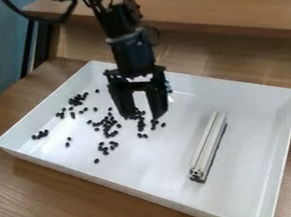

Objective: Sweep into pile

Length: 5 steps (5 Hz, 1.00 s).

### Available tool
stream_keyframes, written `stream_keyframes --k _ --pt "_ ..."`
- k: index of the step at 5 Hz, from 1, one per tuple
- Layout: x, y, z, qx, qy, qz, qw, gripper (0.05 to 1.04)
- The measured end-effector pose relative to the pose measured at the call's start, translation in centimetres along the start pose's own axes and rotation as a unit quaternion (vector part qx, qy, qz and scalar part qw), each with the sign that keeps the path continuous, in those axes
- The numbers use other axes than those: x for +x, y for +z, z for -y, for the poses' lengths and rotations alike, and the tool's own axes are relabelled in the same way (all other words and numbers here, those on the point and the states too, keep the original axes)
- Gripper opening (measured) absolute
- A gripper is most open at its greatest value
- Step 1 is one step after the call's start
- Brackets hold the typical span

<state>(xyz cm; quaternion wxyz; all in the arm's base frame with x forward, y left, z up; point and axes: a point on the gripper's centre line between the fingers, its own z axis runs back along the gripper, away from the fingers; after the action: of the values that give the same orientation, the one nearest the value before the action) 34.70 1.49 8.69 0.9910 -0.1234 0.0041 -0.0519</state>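
Slanting lengthwise, the bar (208, 141) points upper right.

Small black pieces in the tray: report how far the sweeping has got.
Done: only loose clusters so far, no single pile; the small black pieces lie spread out, with strays. In hand: nothing visible in the open gripper over them. Left: gathering them all together.
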Motion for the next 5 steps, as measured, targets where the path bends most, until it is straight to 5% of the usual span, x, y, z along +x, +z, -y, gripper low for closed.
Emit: stream_keyframes --k 2,4,5 --pt "2.7 -1.4 4.4 -0.052 -0.001 0.007 0.9986 1.000" --pt "2.9 -1.7 5.1 -0.036 -0.001 -0.002 0.9993 1.000" --pt "3.2 -3.0 5.4 -0.004 0.007 -0.019 0.9998 1.000"
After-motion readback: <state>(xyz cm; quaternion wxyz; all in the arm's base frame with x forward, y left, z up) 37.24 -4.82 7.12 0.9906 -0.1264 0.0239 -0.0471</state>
